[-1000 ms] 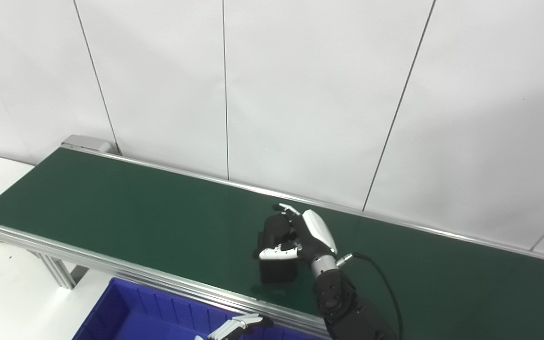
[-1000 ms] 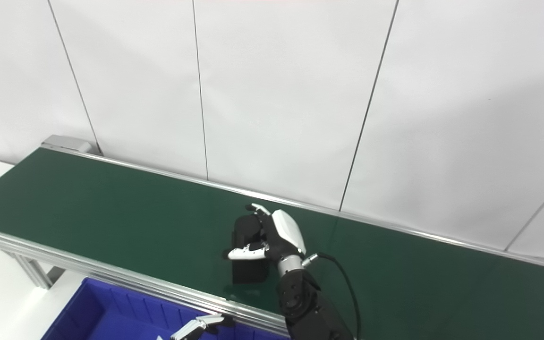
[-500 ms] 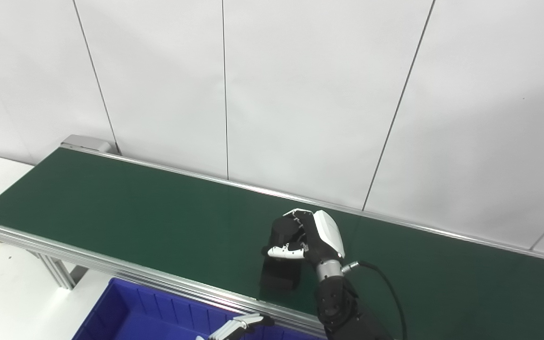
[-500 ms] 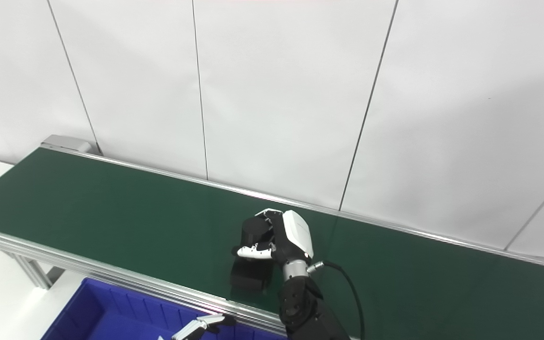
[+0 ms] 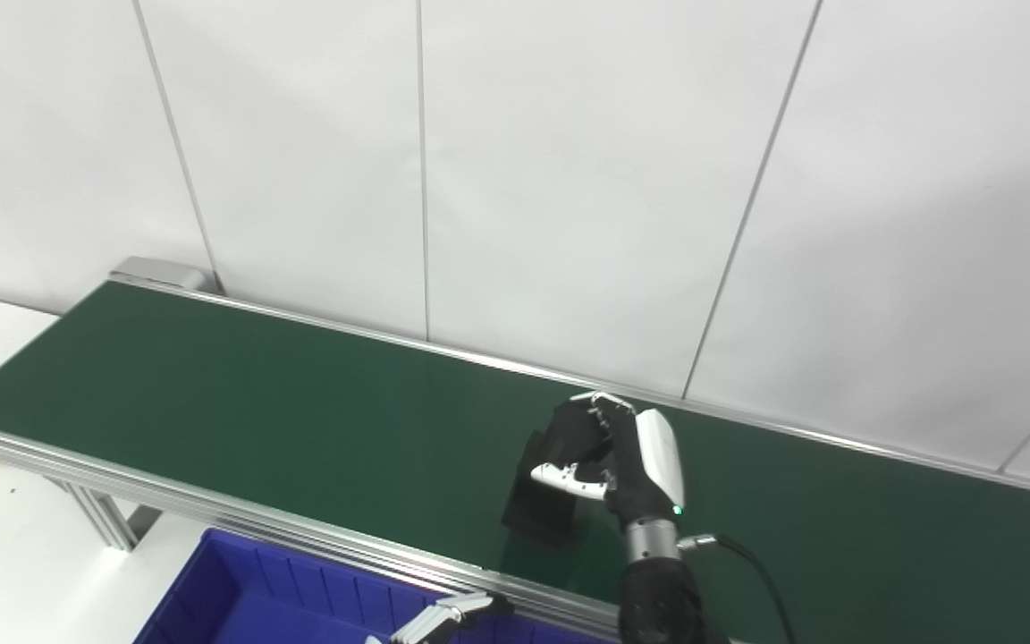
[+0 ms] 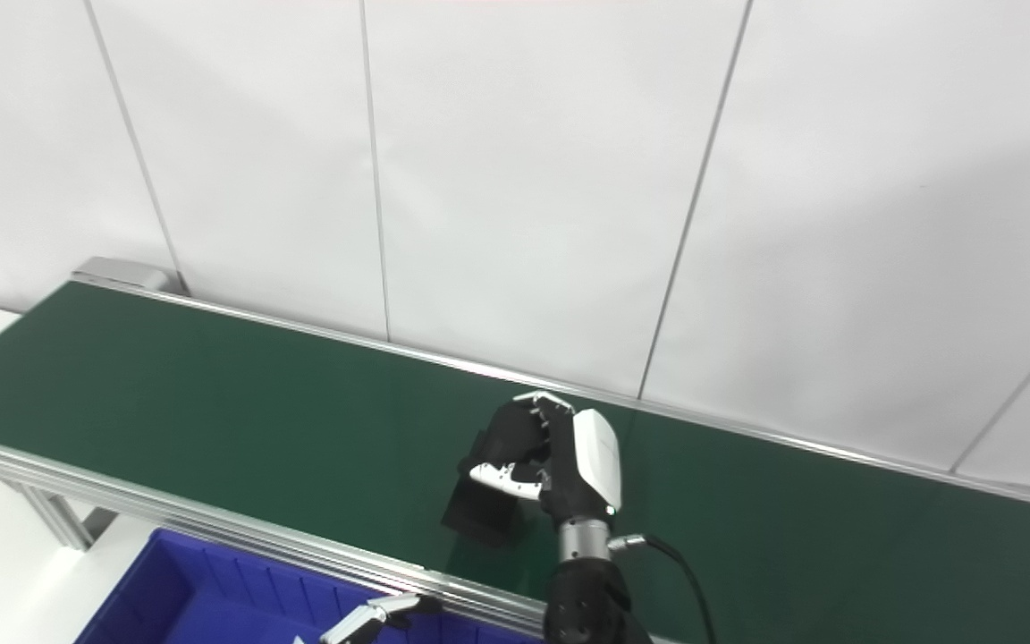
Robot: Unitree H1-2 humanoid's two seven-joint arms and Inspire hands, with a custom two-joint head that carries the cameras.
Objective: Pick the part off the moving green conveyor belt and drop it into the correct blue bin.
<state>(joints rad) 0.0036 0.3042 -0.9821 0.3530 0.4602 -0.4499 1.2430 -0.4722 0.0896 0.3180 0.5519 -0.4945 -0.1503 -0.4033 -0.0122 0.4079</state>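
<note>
Fingers [image 5: 600, 413] of the right hand [image 5: 622, 456] are curled over the top of a black part [image 5: 544, 496], and the white thumb is pressed across its near face, so the part is grasped. The part is seen tilted above the green belt [image 5: 256, 402], toward the belt's near edge; whether its lower end touches the belt cannot be told, since a dark shadow merges with it there. The upper portion of the part is hidden behind the fingers and palm, and its exact shape is hard to make out against the dark belt. The right forearm is cut off by the bottom edge, with a black cable [image 6: 676, 559] seen leaving the wrist.

Only the tips of the left hand [image 5: 439, 619] are shown at the bottom edge, pale fingers held apart above the blue bin [image 5: 247, 590], with nothing seen between them; the rest of that hand is out of frame. The bin lies just beside the near metal rail [image 5: 211, 514], and only its far corner is visible, the ribbed inner wall being cut off below. White wall panels [image 5: 569, 179] fill the background.
</note>
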